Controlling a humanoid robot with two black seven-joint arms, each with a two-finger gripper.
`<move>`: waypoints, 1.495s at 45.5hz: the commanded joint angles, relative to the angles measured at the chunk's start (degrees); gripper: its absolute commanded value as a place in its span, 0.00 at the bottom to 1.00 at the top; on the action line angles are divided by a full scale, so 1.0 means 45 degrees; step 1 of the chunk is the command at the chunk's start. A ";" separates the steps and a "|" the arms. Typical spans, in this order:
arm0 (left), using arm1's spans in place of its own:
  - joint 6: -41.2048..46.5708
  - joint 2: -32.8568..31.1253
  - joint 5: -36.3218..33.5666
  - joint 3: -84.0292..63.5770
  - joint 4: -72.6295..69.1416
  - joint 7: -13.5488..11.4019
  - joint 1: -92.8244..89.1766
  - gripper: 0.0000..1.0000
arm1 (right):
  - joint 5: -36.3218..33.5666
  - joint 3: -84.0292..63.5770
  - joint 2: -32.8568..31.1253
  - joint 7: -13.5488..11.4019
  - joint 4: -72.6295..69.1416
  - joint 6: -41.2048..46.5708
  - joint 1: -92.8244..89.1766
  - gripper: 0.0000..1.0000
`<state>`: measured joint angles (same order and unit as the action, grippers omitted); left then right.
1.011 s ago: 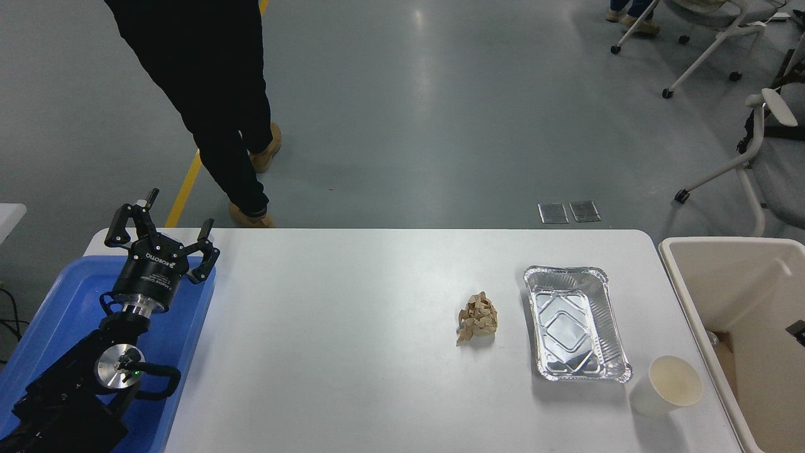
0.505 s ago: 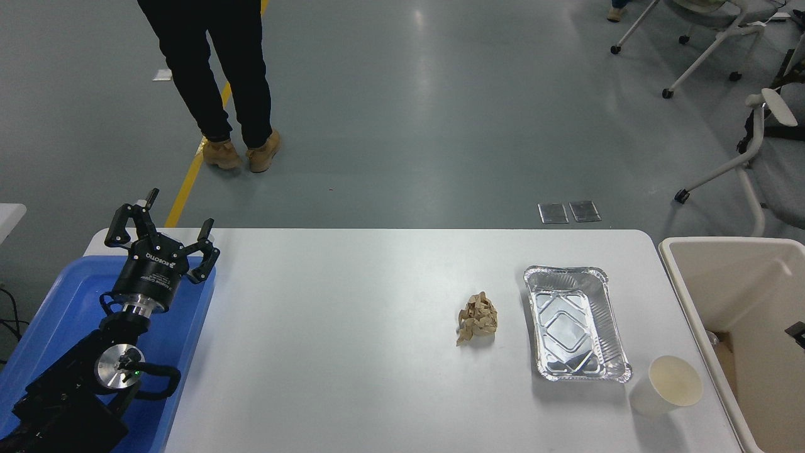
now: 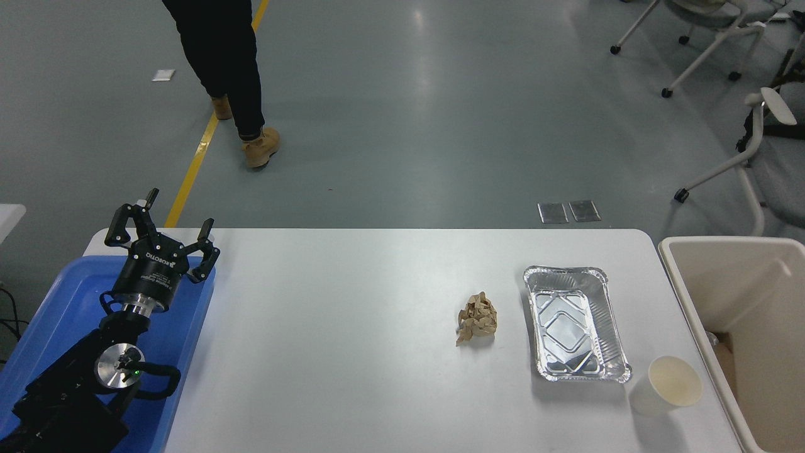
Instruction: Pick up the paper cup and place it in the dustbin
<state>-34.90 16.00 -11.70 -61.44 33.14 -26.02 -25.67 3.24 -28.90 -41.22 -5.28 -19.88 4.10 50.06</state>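
The white table (image 3: pixel 352 352) takes up most of the lower half of the view, and the dustbin (image 3: pixel 682 277) sits right off its right edge, probably so the drop is short. The left gripper (image 3: pixel 165 234) hangs parked over the blue tray (image 3: pixel 56 302), fingers spread, holding nothing. The right arm isn't visible. Beside the foil tray (image 3: pixel 575 324), the paper cup (image 3: pixel 666 385) stands upright near the table's front right corner, untouched.
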 commanded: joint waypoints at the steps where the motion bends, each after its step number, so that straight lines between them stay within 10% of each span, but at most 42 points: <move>1: 0.0002 0.0000 0.0003 0.0000 -0.0001 0.0001 0.0000 0.98 | 0.0021 -0.2344 -0.1133 0.0041 -0.2201 0.0026 0.3617 1.00; 37: 0.0002 0.0000 0.0003 0.0000 -0.0001 0.0020 0.0000 0.98 | -0.0076 -0.9144 0.0937 0.0002 -1.1263 0.2447 1.6627 1.00; 68: 0.0002 0.0000 0.0003 0.0000 -0.0001 0.0020 0.0000 0.98 | -0.0272 -0.8989 0.1211 0.0080 -1.4839 0.8424 2.0378 1.00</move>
<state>-34.88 16.00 -11.69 -61.44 33.13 -25.93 -25.66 2.38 -69.02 -35.81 -5.00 -81.84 35.61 137.63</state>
